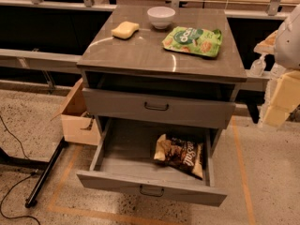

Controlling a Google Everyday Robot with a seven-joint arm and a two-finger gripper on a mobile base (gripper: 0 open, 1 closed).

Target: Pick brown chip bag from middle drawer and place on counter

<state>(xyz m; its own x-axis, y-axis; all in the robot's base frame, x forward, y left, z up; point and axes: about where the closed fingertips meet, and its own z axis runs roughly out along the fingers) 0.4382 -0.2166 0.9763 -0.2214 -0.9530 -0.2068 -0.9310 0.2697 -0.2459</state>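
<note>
Camera view: brown chip bag (180, 154) lies crosswise by right edge of drawer (150, 189), down-left of gripper (280, 100); grip state can't tell tbh.

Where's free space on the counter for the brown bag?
Front half of the counter is bare, in front of the sponge and green chip bag. The back is crowded, with the bowl between them. The middle drawer is bare left of the brown chip bag. Gripper is beyond the counter's right edge.

A cardboard box (75, 118) stands on the speckled, orange-taped floor (28, 121).
</note>
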